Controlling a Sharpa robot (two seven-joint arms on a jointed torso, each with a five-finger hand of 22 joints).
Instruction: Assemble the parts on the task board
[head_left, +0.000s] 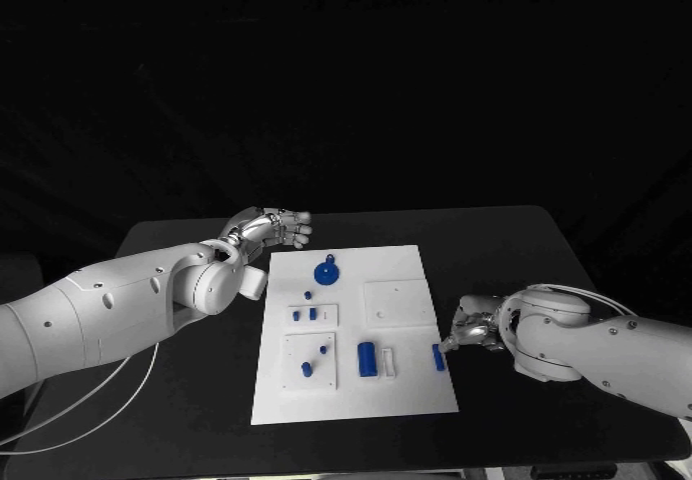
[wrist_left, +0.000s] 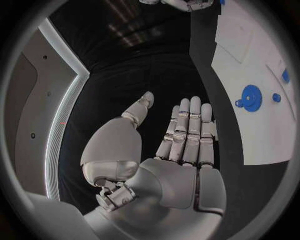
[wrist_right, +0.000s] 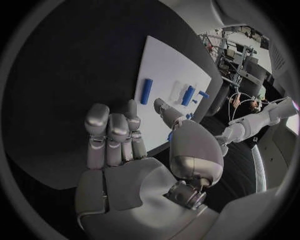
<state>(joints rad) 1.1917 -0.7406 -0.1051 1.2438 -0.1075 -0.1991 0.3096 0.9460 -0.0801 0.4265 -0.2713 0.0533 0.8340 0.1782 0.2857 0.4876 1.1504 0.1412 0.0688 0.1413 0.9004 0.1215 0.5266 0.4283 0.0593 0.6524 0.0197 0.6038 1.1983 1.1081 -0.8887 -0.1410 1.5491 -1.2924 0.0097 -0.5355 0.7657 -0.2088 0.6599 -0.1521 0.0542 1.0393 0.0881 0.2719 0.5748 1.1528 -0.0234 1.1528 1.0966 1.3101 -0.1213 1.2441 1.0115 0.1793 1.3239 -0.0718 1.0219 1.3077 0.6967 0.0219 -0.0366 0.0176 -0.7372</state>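
Black table (head_left: 188, 420) and darkness behind it make up the setting, with the white task board (head_left: 397, 395) lying lengthwise in the middle of the table, its short edges toward the near and far sides.

At the board's far left corner, the left hand (head_left: 270, 230) hovers over bare table just beside the board's edge. The left wrist view shows its fingers (wrist_left: 187, 130) straight and side by side, thumb set apart, palm holding nothing.

On the board, the blue parts are spread along its length. A round part with a small knob (head_left: 326, 270) sits near the far edge. Below it, toward the left edge, stand two short pegs (head_left: 306, 314), with a smaller one just above them. Nearer the near edge, a small piece (head_left: 307, 369) sits in a raised square, a long cylinder (head_left: 366, 358) lies beside it in the middle, and a slim bar (head_left: 438, 356) lies at the right edge.

Just off the board's right edge, next to that bar, is the right hand (head_left: 473, 325). Its fingers (wrist_right: 112, 137) are loosely bent with the thumb apart, and it grips nothing.
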